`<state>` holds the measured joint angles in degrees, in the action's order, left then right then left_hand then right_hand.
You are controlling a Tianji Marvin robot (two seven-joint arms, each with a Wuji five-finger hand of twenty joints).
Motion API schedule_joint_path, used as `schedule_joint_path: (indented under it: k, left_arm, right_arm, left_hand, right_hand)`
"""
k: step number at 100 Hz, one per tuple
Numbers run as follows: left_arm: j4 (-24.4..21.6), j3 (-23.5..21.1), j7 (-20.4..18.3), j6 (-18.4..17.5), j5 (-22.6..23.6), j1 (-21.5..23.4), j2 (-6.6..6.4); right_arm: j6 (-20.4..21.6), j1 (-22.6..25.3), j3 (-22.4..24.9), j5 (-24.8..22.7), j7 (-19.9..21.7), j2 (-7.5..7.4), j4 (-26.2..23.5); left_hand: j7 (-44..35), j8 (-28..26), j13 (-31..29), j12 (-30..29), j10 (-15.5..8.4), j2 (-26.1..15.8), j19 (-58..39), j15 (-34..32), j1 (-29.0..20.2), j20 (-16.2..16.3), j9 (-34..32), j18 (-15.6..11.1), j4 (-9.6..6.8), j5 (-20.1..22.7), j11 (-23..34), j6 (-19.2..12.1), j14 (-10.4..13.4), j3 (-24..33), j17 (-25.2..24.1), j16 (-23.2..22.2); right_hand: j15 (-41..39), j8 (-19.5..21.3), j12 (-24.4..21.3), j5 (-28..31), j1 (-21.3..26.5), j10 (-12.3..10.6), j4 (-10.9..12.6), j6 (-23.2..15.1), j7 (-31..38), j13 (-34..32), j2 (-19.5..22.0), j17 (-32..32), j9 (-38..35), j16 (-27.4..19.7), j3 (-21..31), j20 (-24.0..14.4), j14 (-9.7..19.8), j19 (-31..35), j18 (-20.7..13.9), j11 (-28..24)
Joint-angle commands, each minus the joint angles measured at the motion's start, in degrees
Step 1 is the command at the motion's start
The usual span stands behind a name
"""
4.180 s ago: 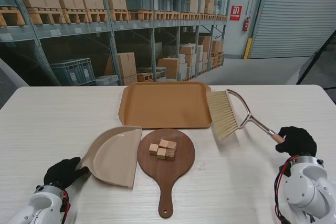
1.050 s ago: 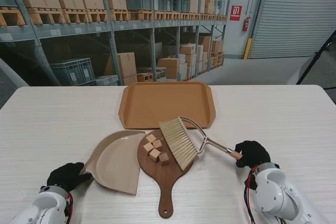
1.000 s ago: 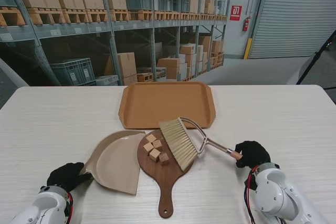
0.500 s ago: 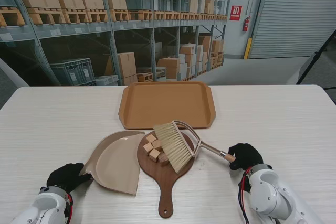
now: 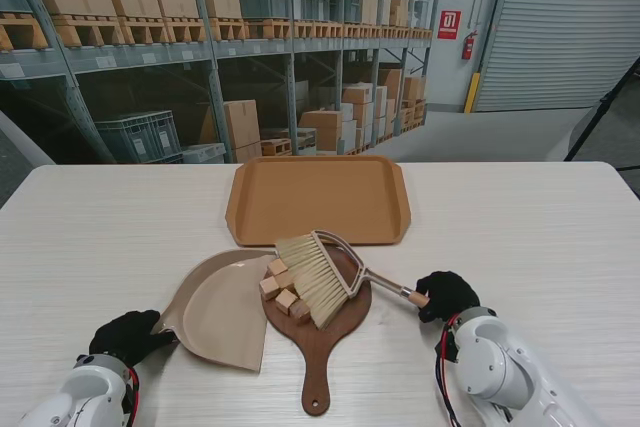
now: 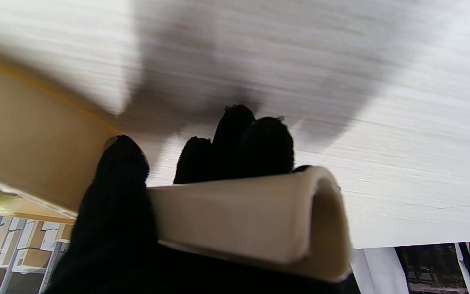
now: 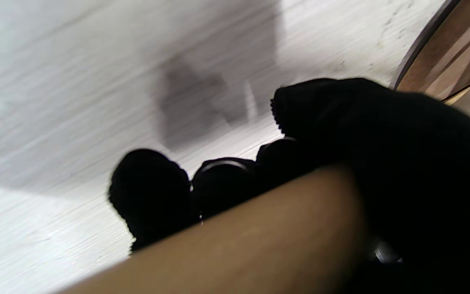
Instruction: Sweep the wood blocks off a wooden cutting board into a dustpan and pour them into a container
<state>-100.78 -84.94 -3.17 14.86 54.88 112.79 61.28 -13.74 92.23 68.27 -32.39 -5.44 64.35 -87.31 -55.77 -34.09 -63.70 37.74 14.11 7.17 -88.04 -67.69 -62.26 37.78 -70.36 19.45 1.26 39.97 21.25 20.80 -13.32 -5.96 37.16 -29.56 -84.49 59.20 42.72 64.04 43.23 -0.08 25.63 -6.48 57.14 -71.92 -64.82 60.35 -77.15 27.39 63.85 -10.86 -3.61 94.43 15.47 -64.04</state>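
Note:
A round wooden cutting board (image 5: 330, 332) with a handle lies in the middle of the table. Several small wood blocks (image 5: 281, 287) sit at its left edge, right by the lip of the beige dustpan (image 5: 220, 309). The brush (image 5: 312, 275) has its bristles pressed against the blocks from their right side. My right hand (image 5: 446, 295) is shut on the brush's wooden handle (image 7: 239, 241). My left hand (image 5: 125, 335) is shut on the dustpan's beige handle (image 6: 243, 218), and the pan lies flat on the table left of the board.
An orange-brown tray (image 5: 318, 198) lies farther from me, just beyond the board and brush. The white table (image 5: 520, 227) stretches bare to the right and the far left. Warehouse shelving fills the background.
My right hand has drawn the brush leftward across the board, pushing the blocks from the board's middle to its left edge beside the dustpan lip. The left hand and the dustpan stayed almost still.

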Motion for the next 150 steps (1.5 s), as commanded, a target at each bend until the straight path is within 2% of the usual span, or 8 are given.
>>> schedule_joint_path:
  k: [1, 22, 77, 132, 150]
  left_arm:
    - [-0.11, 0.27, -1.30, -0.30, -0.17, 0.50, 0.20]
    - [-0.15, 0.39, -1.39, -0.43, -0.30, 0.44, 0.19]
    - [-0.33, 0.60, -1.81, -0.36, -0.29, 0.50, 0.13]
    - [-0.63, 0.47, -1.88, -0.08, -0.39, 0.73, 0.16]
    - [-0.72, 0.40, -1.85, 0.07, -0.46, 0.83, 0.18]
  right_arm:
    - [0.01, -0.06, -0.43, 0.07, 0.90, 0.53, -0.26]
    - [-0.69, 0.18, 0.04, -0.41, 0.52, 0.58, -1.28]
    - [-0.63, 4.49, 3.64, -4.33, 2.14, -0.34, -3.57]
    - [-2.40, 0.29, -3.14, -0.84, 1.41, 0.39, -0.73]
    - [-1.17, -2.38, -6.57, 0.88, 1.20, 0.75, 0.60]
  left_hand:
    - [-0.33, 0.98, -6.05, -0.41, -14.93, -3.07, -0.76, -1.16, -5.97, -1.45, -4.67, -0.62, -0.61, 7.34, 47.12, -0.91, 8.29, 7.33, 0.42, -0.11]
    - [-0.33, 0.93, -6.05, -0.39, -14.93, -3.10, -0.78, -1.15, -5.93, -1.50, -4.68, -0.62, -0.59, 7.42, 47.11, -0.94, 8.29, 7.38, 0.42, -0.13]
    - [-0.07, 0.75, -6.10, -0.32, -14.88, -3.00, -0.83, -1.17, -5.99, -1.61, -4.74, -0.61, -0.60, 7.56, 47.09, -0.88, 8.31, 7.55, 0.41, -0.19]
    - [0.04, 0.58, -6.11, -0.27, -14.88, -2.97, -0.84, -1.16, -5.89, -1.66, -4.75, -0.53, -0.57, 7.51, 47.07, -0.92, 8.31, 7.60, 0.40, -0.21]
    - [0.06, 0.56, -6.11, -0.26, -14.88, -3.04, -0.83, -1.16, -5.92, -1.66, -4.75, -0.67, -0.58, 7.49, 47.06, -0.94, 8.31, 7.66, 0.26, -0.22]
  right_hand:
    - [-2.00, 2.34, -0.11, 11.36, 8.09, -4.02, 1.74, -10.14, 12.28, -2.43, 6.18, 1.97, -5.92, 0.12, 26.11, 0.80, 4.45, 5.04, 2.92, -3.42]
    - [-1.84, 2.35, -0.11, 11.36, 8.14, -4.01, 1.74, -10.13, 12.27, -2.45, 6.29, 1.97, -5.92, 0.04, 26.11, 0.85, 4.50, 5.02, 2.89, -3.39]
    - [-1.67, 2.32, -0.22, 11.32, 8.04, -4.08, 1.92, -10.18, 12.08, -2.42, 6.10, 2.12, -5.91, -0.18, 26.11, 1.18, 4.55, 4.97, 2.99, -3.17]
    - [-1.30, 2.39, -0.37, 11.13, 7.71, -4.63, 1.49, -10.52, 11.79, -2.46, 5.44, 2.14, -5.93, -0.42, 26.11, 1.48, 5.33, 4.98, 2.49, -2.69]
    - [-1.17, 2.43, -0.40, 11.09, 7.76, -4.59, 1.23, -10.55, 11.75, -2.43, 5.43, 2.11, -5.92, -0.50, 26.11, 1.49, 5.04, 4.96, 2.46, -2.61]
